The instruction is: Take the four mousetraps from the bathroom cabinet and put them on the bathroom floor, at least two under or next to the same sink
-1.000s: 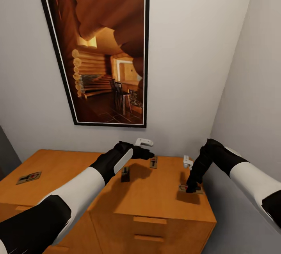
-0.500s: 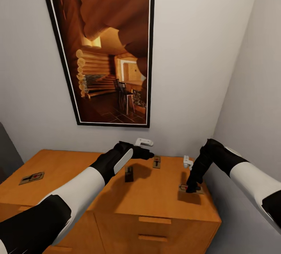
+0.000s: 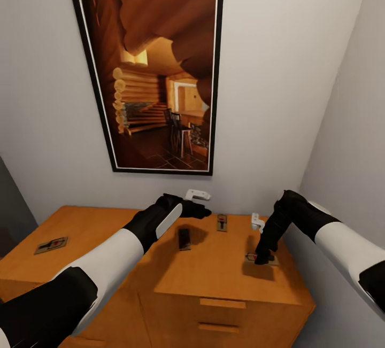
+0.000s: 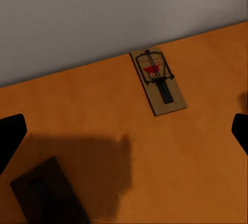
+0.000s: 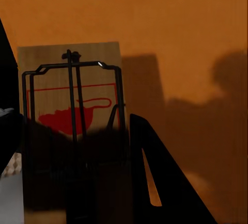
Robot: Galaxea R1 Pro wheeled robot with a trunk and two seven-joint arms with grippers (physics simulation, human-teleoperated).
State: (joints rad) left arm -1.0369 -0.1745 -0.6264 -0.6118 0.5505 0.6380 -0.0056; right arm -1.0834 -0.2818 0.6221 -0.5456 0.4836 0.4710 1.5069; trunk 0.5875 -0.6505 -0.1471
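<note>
Standing on the flat top of the orange-brown cabinet (image 3: 224,273), three mousetraps are counted: one far off at the left end (image 3: 52,245), one lying in the shadow of the left arm (image 3: 184,238), and one close to the back wall (image 3: 222,223); a fourth is held above the right end by the right gripper (image 3: 263,256). Right gripper: holding the right-end mousetrap (image 5: 72,126) clear of the top, its dark fingers (image 5: 155,177) at the board's left and right edges in the right wrist view. Left gripper (image 3: 206,211): held above the cabinet top between the shadowed trap and the back-wall trap (image 4: 157,82), its finger tips (image 4: 10,139) wide apart at the two edges of the left wrist view, carrying nothing. Step in hand, by judgement: pickup of the first traps, none yet on the floor. Next move calls for a firm hold on the thin board, a carry away from the cabinet, and care that the wire bar is not snagged. Wall item: large framed picture (image 3: 155,78) above the cabinet.
</note>
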